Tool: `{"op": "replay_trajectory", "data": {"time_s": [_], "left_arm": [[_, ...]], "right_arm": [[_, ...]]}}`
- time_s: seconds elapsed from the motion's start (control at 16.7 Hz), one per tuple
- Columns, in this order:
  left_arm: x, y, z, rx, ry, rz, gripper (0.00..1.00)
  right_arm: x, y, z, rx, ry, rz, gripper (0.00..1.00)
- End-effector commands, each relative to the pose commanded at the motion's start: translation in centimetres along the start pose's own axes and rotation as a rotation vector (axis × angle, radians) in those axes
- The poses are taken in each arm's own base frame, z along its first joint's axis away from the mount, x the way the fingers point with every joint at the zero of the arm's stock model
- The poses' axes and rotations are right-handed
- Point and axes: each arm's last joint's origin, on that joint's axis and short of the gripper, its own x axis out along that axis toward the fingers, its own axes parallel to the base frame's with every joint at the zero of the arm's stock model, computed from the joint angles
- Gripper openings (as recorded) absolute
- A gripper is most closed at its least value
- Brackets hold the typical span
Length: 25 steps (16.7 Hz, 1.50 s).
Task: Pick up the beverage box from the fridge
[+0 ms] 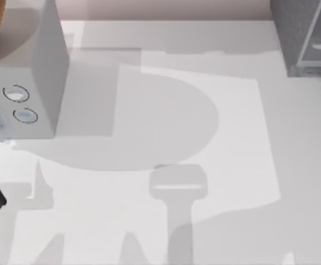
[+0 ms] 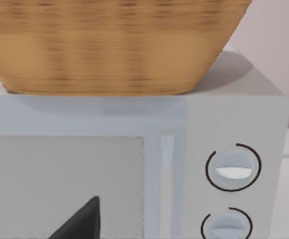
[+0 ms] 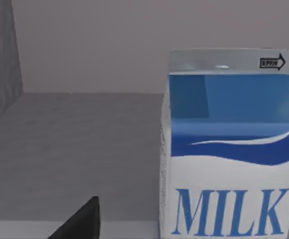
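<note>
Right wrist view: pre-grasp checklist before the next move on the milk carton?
1. Target in sight: ok. The beverage box, blue and white and marked MILK, stands right in front of the right wrist camera.
2. Carton upright: ok. Its sealed top ridge points up.
3. Location: ok. It rests on the dark grey floor of the fridge, at the top view's far right.
4. Obstacles beside the carton: ok on the visible side, bare shelf; its other side is cut off, cannot tell.
5. Right end effector opening: cannot tell; one dark finger tip shows.
6. Left arm out of the way: ok. It faces the microwave under the wicker basket.
</note>
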Motion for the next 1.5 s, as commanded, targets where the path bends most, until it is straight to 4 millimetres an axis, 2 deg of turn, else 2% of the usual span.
{"op": "replay_trajectory", "data": {"time_s": [0.3,0.72,1.02,1.5], "left_arm": [[0.0,0.0,0.0,0.0,0.0,0.0,1.0],[0.0,0.0,0.0,0.0,0.0,0.0,1.0],[0.0,0.0,0.0,0.0,0.0,0.0,1.0],[0.0,0.0,0.0,0.0,0.0,0.0,1.0]], "right_arm": [[0.2,-0.1,-0.1,0.0,0.002,-0.001,1.0],[5.5,-0.1,0.0,-0.001,-0.004,0.0,1.0],[6.0,0.0,0.0,0.0,0.0,0.0,1.0],[6.0,0.0,0.0,0.0,0.0,0.0,0.4]]}}
